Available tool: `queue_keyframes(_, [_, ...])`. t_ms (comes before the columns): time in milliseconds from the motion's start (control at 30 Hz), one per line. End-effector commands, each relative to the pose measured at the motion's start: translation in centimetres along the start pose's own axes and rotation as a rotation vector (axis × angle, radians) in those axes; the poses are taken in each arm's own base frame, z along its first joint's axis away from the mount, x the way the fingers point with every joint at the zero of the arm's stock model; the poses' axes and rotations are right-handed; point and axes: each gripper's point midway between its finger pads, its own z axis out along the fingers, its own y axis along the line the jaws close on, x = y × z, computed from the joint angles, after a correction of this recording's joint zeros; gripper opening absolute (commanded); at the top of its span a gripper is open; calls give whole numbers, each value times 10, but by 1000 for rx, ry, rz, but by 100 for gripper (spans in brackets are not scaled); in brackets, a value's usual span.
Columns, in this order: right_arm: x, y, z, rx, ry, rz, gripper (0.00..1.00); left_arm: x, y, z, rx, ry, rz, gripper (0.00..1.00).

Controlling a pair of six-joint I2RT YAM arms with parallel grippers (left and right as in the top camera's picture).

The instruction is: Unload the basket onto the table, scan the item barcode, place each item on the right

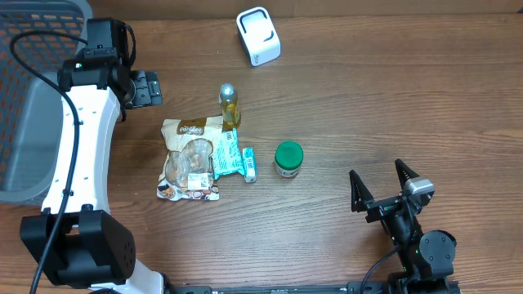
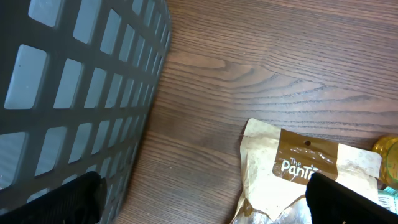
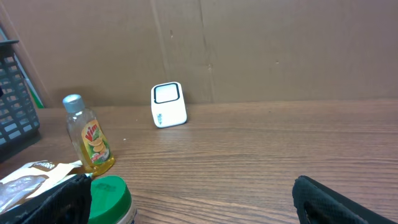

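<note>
The snack bag (image 1: 189, 159) lies flat mid-table, near the left gripper (image 1: 149, 87) but not touching it. The jaws are spread wide and hold nothing. The right gripper (image 1: 377, 175) is also wide open and empty, well apart beyond the green-lidded jar (image 1: 288, 158). The white scanner (image 1: 258, 36) stands at the far edge.

Grey mesh basket (image 1: 20, 139) sits far left. Brown snack pouch (image 1: 189, 159) lies centre; teal sachet (image 1: 233, 155) against its right side, yellow-liquid bottle (image 1: 230, 106) behind it, green-lidded jar (image 1: 288, 158) further right. White scanner box (image 1: 258, 36) stands rearmost.
</note>
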Motion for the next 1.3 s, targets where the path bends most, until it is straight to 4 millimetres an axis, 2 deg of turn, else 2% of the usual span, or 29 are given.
queue_keyframes(0, [2,1,0,-9,-2,7,100,-9,4,-10,4,-32,-2,100])
queue_keyframes(200, [2,1,0,-9,-2,99,100,-9,4,-10,4,-32,-2,99])
queue_keyframes(400, [1,5,-1,-30,18,107,100,-9,4,-10,4,-32,-2,100])
queue_keyframes(567, [-9,7,-6,-23,35,110,100,-9,4,-10,4,-32,-2,100])
queue_keyframes(800, [-46,3,-22,56,46,114,100,-9,4,-10,4,-32,-2,100])
queue_keyframes(833, [-59,2,-27,78,55,115,100,-9,4,-10,4,-32,-2,100])
queue_keyframes(900, [-74,2,-29,93,67,117,100,-9,4,-10,4,-32,-2,99])
queue_keyframes(1133, [-115,10,-17,106,220,190,100,-9,4,-10,4,-32,-2,99])
queue_keyframes(1267, [-153,23,-12,102,374,251,100,-9,4,-10,4,-32,-2,99])
